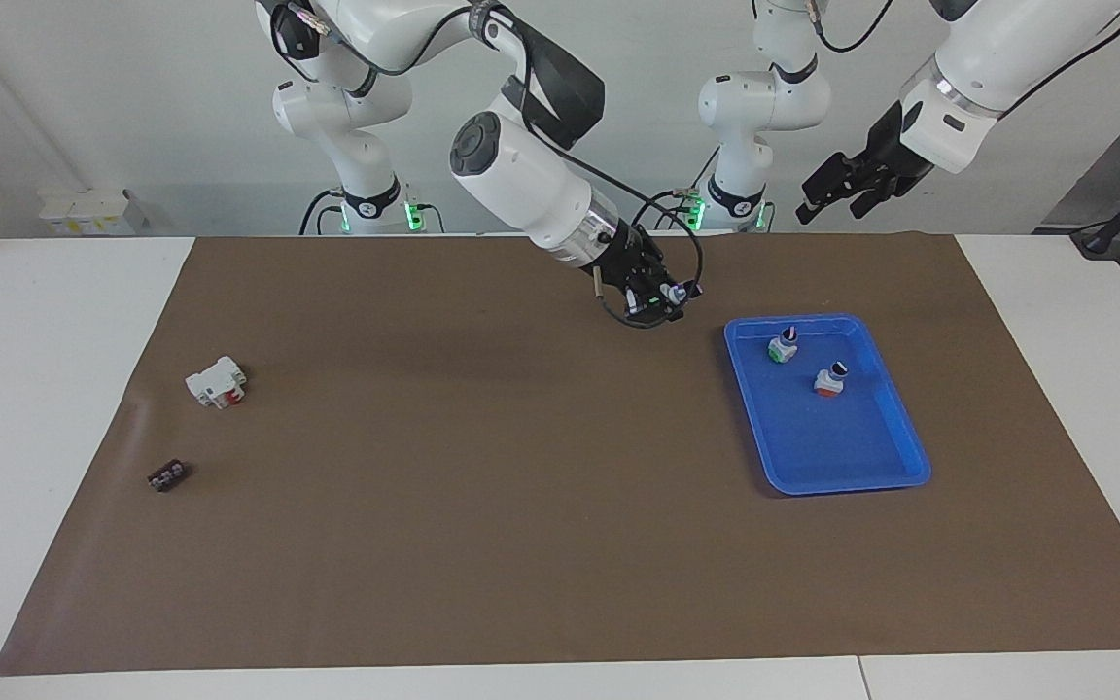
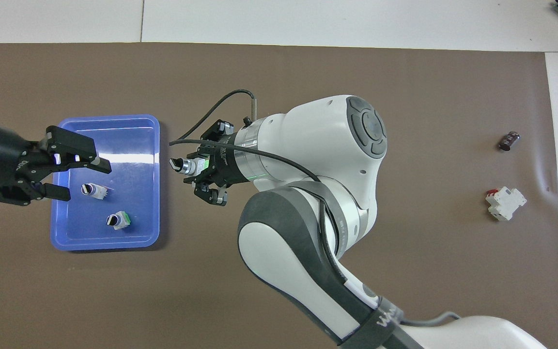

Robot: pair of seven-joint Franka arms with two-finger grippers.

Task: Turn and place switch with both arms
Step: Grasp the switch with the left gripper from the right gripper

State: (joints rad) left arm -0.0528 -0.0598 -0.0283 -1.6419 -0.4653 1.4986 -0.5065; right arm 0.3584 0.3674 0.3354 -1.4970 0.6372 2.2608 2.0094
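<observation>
Both views are evenly and brightly lit from above. A white glare streak is seen on the glossy blue plastic tray (image 2: 149, 145) toward 12 o'clock. Soft shadows are cast on the brown mat (image 1: 482, 544). Focus is sharp throughout.

I can read only partial white lettering, perhaps "W", on the right arm's dark band (image 2: 389, 321).

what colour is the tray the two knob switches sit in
Blue; the tray shows best in the overhead view.

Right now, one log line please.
right gripper: shut on switch, beside tray | left gripper: open, raised over tray | handover not yet done
</observation>
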